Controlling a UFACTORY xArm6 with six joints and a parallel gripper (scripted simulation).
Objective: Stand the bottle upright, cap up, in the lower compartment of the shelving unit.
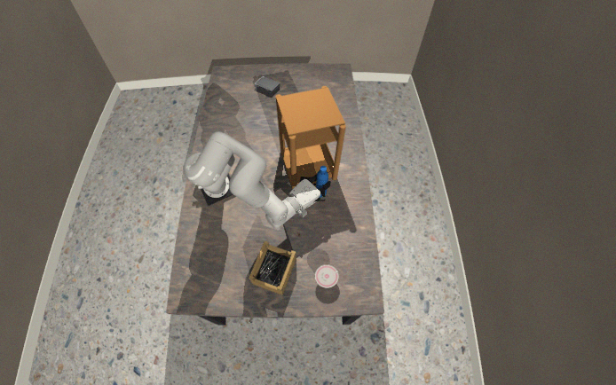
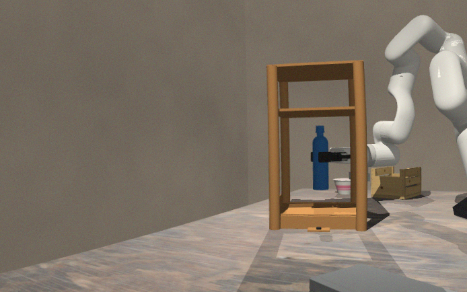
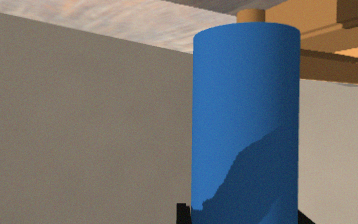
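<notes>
The blue bottle (image 1: 322, 178) stands upright, cap up, held at its middle by my gripper (image 1: 320, 185), which is shut on it. It is just outside the front of the orange shelving unit (image 1: 310, 131), near the right front post. In the exterior view the bottle (image 2: 317, 158) shows through the shelf frame (image 2: 315, 144), beyond the lower compartment's floor (image 2: 318, 210), with the black fingers (image 2: 324, 157) around its body. In the wrist view the bottle's body (image 3: 246, 125) fills the middle, with shelf wood (image 3: 320, 55) behind it.
A wooden crate (image 1: 272, 267) of dark items and a pink-rimmed bowl (image 1: 326, 276) sit on the near part of the table. A grey block (image 1: 266, 84) lies behind the shelf. The shelf's posts flank the opening.
</notes>
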